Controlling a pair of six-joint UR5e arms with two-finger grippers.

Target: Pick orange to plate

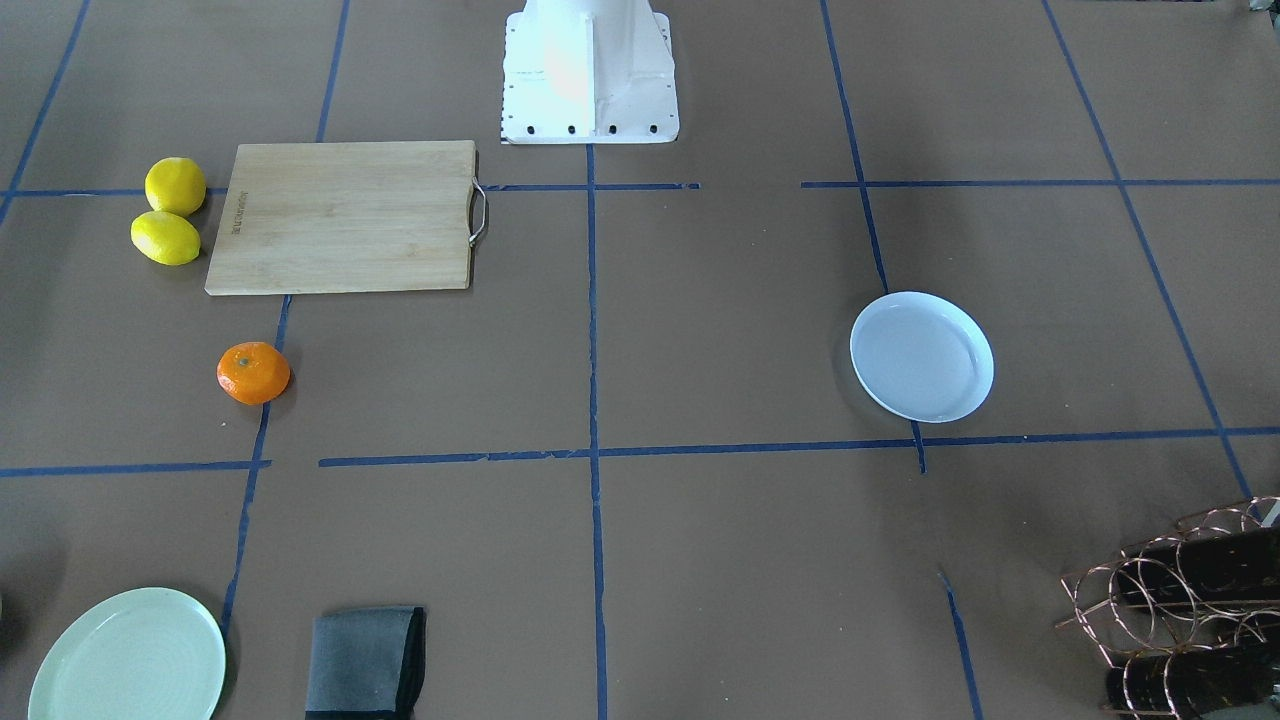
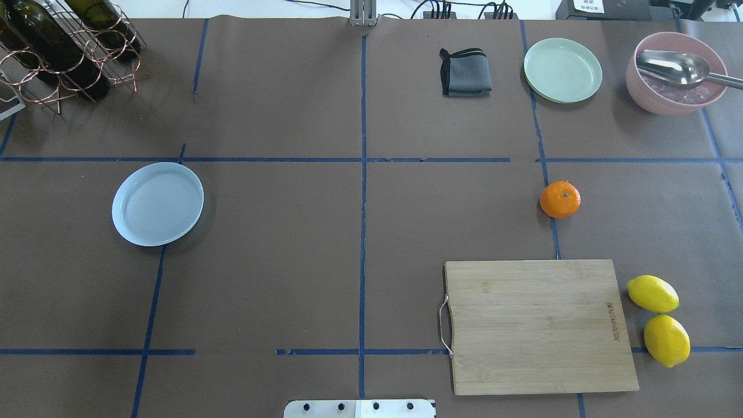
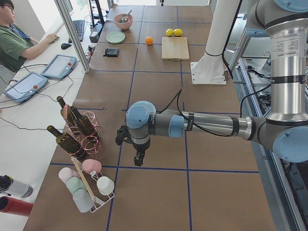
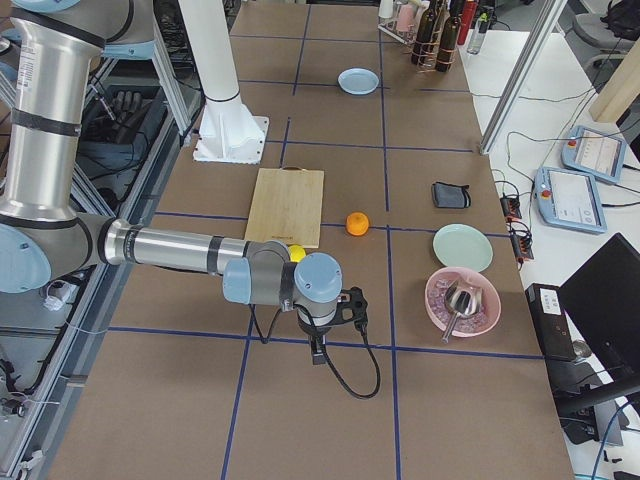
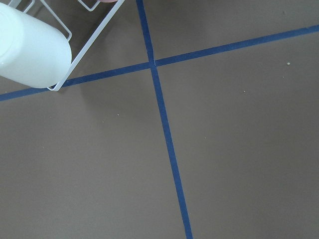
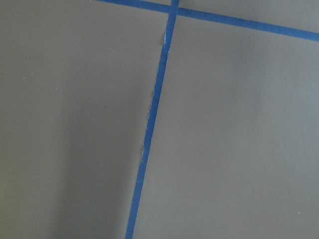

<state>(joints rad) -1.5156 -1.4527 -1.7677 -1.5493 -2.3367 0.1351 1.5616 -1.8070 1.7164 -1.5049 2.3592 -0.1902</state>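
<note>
The orange sits on the table's right half, just past the board and well apart from the plate on the left half. The right gripper is nearer, and the orange lies inward along the table from it. The left gripper hangs far off. Whether either is open or closed cannot be told.

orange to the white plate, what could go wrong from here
1. The orange is round and lies free, so an off-centre grasp could send it rolling, perhaps toward the cutting board.
2. The plate is on the robot's left side and the orange on its right. The carry is long, and a weak grip may drop the fruit.
3. The green plate is much nearer the orange and could be mistaken for the target.
</note>
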